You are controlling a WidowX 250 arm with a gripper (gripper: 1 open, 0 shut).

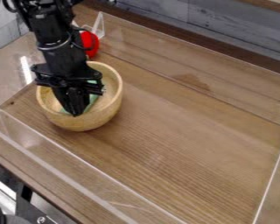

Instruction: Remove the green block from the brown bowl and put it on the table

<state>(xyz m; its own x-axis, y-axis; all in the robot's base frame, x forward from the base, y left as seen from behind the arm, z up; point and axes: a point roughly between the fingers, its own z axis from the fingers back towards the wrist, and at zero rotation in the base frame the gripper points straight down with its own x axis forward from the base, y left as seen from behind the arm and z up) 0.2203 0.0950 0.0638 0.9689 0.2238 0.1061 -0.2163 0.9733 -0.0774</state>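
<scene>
The brown bowl (101, 112) sits at the left of the table (189, 140). Inside it lies the green block (94, 90), only partly visible around the fingers. My gripper (77, 105) points straight down into the bowl, its black fingers drawn together on the block. The arm rises from the bowl toward the upper left and hides the bowl's back rim.
A red round toy (91, 40) with a green leaf lies behind the bowl near the back left corner. Low clear plastic walls (130, 197) run round the table's edge. Bare wood stretches to the right of the bowl.
</scene>
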